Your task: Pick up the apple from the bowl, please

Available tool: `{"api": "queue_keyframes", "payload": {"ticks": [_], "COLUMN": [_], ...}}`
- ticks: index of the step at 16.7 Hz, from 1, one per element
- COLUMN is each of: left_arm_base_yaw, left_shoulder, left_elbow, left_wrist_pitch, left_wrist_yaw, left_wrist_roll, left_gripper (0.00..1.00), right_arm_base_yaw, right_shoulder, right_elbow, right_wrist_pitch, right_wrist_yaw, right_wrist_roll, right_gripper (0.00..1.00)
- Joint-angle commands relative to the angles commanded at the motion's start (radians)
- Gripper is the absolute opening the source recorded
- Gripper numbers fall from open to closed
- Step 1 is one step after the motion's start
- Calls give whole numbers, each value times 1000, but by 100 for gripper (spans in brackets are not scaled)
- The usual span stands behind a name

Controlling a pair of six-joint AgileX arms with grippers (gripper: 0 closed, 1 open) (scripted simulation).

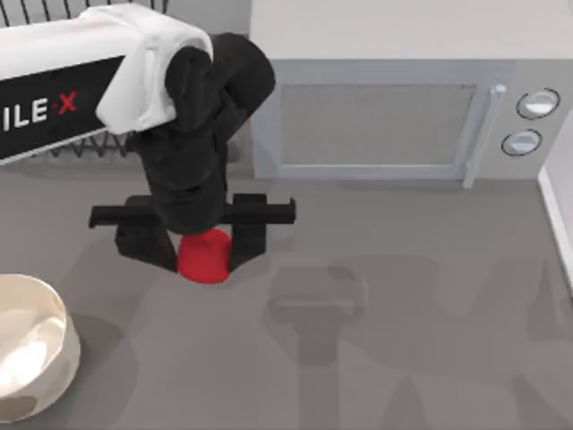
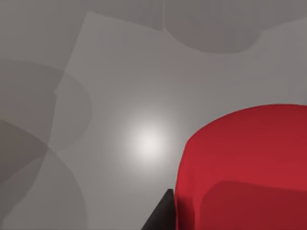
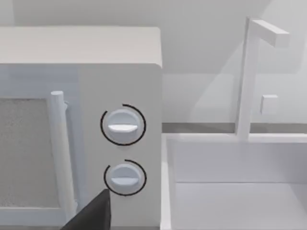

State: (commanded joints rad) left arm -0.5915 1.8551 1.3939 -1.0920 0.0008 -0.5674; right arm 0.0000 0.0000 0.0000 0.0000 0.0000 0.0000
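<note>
Filling the near corner of the left wrist view, the apple (image 2: 244, 167) sits red and rounded against a dark finger (image 2: 160, 215) of the left gripper (image 1: 204, 253), with grey tabletop (image 2: 120, 72) well below it; from above, that gripper hangs left of the table's middle, its black fingers closed on either side of the apple (image 1: 205, 255), which is held in the air above the tabletop (image 1: 403, 358) and apart from the bowl; the white left arm (image 1: 63, 81) reaches in from the upper left; the bowl (image 1: 27, 358), cream inside, stands at the left edge of the table, well apart from the apple, down and to the left of it; behind the gripper, at the back of the table, stands a microwave (image 1: 385, 116) with a handle (image 1: 483, 134) and two knobs (image 1: 535, 104), and a dark wire rack (image 1: 81, 148) lies at the back left; the right wrist view looks at the microwave's knobs (image 3: 123, 125) and a white sink (image 3: 230, 191) with a tap (image 3: 247, 76) beside it, with a dark piece of the right gripper (image 3: 93, 215) at its edge, whose fingers' state I cannot tell.
</note>
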Motion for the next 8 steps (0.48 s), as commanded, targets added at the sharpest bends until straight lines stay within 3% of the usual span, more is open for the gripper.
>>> {"api": "queue_keyframes", "payload": {"ticks": [3,8], "left_arm_base_yaw": [0,0], "left_shoulder": [23,28], "left_elbow": [-105,-128], "left_wrist_pitch": [115,139], "left_wrist_yaw": [0,0], "left_wrist_roll": [0,0], "left_gripper": [0,0], "right_arm_base_yaw": [0,0], "right_shoulder": [0,0], "right_elbow": [0,0], "right_wrist_pitch": [0,0], "right_wrist_yaw": [0,0], "right_wrist_roll": [0,0], "right_gripper": [100,100]}}
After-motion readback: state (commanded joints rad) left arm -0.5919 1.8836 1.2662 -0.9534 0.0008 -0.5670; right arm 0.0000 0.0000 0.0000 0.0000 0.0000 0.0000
